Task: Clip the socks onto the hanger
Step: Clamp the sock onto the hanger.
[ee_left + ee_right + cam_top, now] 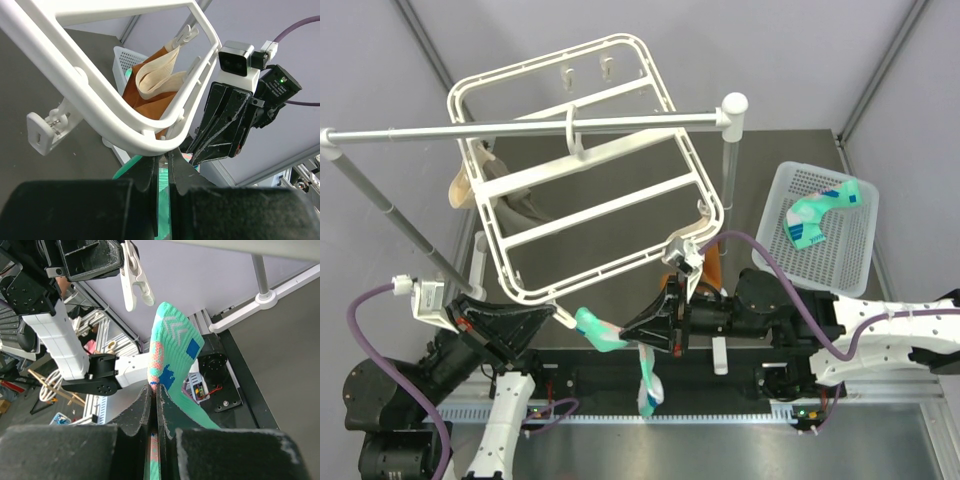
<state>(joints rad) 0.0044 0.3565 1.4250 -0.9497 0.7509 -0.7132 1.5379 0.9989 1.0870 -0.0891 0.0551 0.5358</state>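
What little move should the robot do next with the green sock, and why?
Probably ease the right gripper a little toward the white clip. It is shut on the sock, whose free end sits just below and beside the white clip, not yet inside it.

Pale lilac-grey walls (770, 50) closed in the scene, dark struts running along their seams, and soft, even light lay over the dark grey counter (790, 145). A grey metal rail (520, 128) spanned it on upright posts, and off to the right sat a white perforated basket (850, 255).
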